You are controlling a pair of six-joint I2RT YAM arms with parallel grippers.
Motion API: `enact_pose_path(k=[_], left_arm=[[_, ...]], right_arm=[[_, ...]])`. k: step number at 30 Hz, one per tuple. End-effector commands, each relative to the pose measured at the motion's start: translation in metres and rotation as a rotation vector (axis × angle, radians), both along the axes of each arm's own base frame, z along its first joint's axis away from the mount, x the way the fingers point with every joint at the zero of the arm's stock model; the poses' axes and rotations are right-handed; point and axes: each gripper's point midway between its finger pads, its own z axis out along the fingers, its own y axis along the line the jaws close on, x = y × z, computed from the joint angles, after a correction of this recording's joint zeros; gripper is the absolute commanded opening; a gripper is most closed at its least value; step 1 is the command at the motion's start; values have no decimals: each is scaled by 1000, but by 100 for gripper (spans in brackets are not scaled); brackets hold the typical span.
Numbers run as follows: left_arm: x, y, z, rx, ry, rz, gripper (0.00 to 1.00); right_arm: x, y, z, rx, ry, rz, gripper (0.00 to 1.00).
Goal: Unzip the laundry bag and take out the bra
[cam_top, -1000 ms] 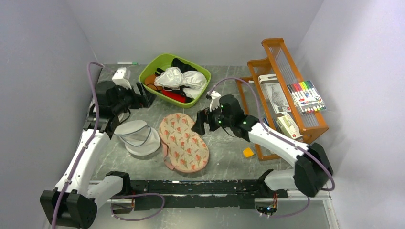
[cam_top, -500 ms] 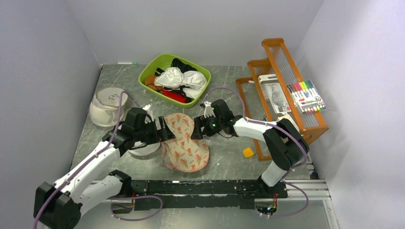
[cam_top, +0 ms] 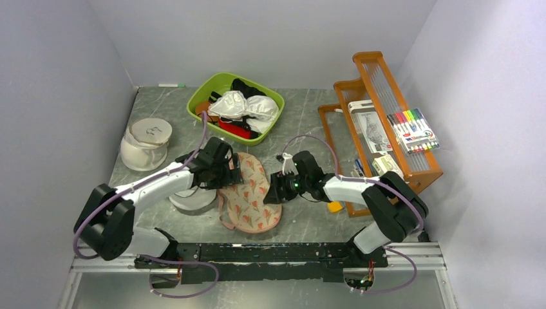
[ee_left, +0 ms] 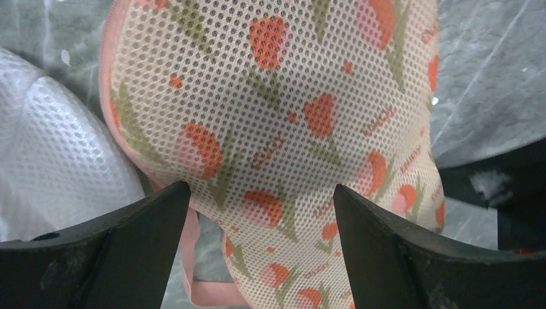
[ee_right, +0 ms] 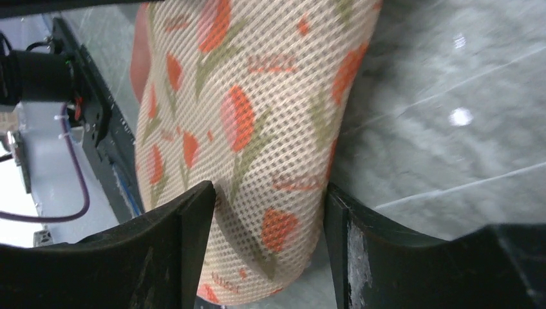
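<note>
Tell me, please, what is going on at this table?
The robot is working on the floral laundry bag lying flat on the table. The left hand hovers open over its far lobe. The right hand straddles its right edge, grip unclear. The bag looks still zipped shut.

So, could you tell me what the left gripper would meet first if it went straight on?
Most likely the laundry bag: the left gripper points straight at its floral mesh, though the distance between them is unclear.
</note>
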Motion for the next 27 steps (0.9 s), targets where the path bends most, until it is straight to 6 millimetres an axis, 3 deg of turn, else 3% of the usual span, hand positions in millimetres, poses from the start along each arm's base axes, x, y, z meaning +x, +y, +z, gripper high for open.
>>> enact_pose_path(k=[1,3,6,8,10,12,14,17,21,27], left_arm=[[15,-18,-4,-36,-50,-2,94],[14,-29,-7,-63,-55,-31,94],[17,-57,3,-114,-92,-123,94],[25,-76,17,-130,-125,-180,94],[33,-85,25,-104,-154,-222,94],[44,-79,32,-32,-187,-218,94],[53,-57,38,94,-214,-175,94],[54,-27,54,215,-259,-154,94],[23,-18,62,156,-220,-179,94],[-61,-41,40,-200,-19,-228,94]], right_arm=[[-25,19,20,91,-12,45,61],[-42,32,30,134,4,70,62],[-72,57,65,306,30,126,63],[-77,65,79,343,-2,130,66],[-69,61,75,296,-42,92,71],[-56,47,62,192,-83,39,82],[-48,30,55,119,-99,10,93],[-41,6,54,75,-117,-13,100],[-25,-14,57,5,-162,-54,100],[33,-25,73,-20,-229,-133,99]])
